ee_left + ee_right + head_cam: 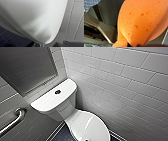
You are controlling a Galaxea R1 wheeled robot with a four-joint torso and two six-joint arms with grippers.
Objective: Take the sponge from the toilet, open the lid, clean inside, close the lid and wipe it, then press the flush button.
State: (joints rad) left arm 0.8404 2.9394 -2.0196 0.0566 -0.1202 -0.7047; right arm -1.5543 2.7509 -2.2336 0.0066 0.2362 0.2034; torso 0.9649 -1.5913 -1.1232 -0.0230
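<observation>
**A:** Where is the sponge (pixel 140 21) sitting right now?

**B:** It is sitting in the right hand (pixel 134 45), which is looking clamped on its narrow end. The orange pad is bulging out beyond the pinch, and dark floor tiles (pixel 89 3) are showing behind it.

**A:** And the left hand (pixel 46 45)?

**B:** It is open (though that corner is blurring badly). Its camera is hovering close to a glossy white curve, probably the lid, though I am only guessing.

**A:** How is the toilet (pixel 62 107) looking?

**B:** I am taking the cistern (pixel 53 98) as the marker. The flush button (pixel 57 92) is sitting on top of it. The lid (pixel 87 125) is lying shut just in front of and below it. A grab bar (pixel 13 119) is running along the wall well off to its side.

**A:** What is worrying you?

**B:** The sponge is being held by one soft end, so wiping pressure could be squeezing it out of the grip. The lid is smooth and domed, so a hand lifting it could be slipping off and letting it drop shut.
</observation>
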